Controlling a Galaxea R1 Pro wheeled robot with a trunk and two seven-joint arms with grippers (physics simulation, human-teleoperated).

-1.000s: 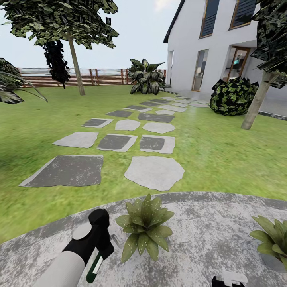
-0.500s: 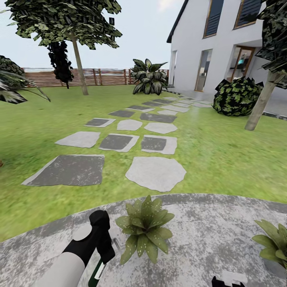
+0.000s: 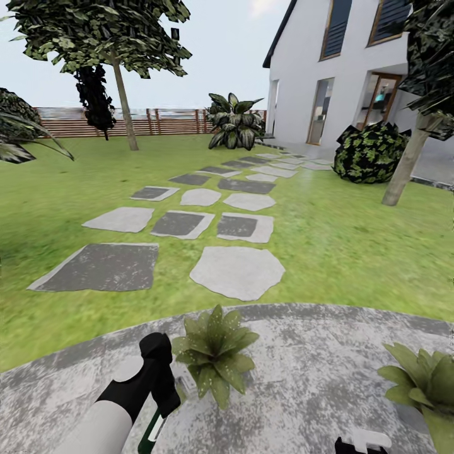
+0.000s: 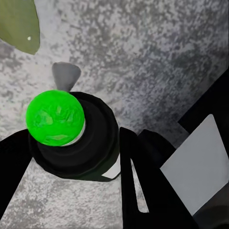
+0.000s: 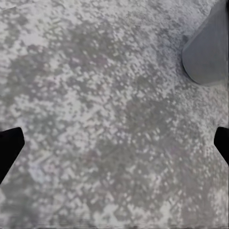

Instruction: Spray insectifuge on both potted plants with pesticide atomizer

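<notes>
Left gripper (image 3: 165, 403): being kept clamped on the pesticide atomizer (image 3: 150, 434), black fingers pressing either side of its black top in the left wrist view (image 4: 74, 143).
Atomizer position: being held just above the patio (image 3: 315, 378), near its lawn-side edge; bottle hanging below the fingers, long axis tilted slightly off vertical; green body and white label partly hidden by the arm.
Green blob: a bright green ball (image 4: 56, 118) is showing on the atomizer's top in the left wrist view; what it is cannot be told.
Near plant (image 3: 213, 353): sitting close to the patio's lawn-side edge, just beside the held atomizer, on its right and slightly ahead; left arm clearly nearer.
Far plant (image 3: 425, 384): sitting well apart, toward the patio's right side, cut by the picture's edge.
Right gripper (image 3: 360, 443): being held low over bare patio; fingertips wide apart (image 5: 10, 145), nothing between them.
Key relation: nozzle direction cannot be told; judged that the bottle needs aiming rightward at the near plant.
</notes>
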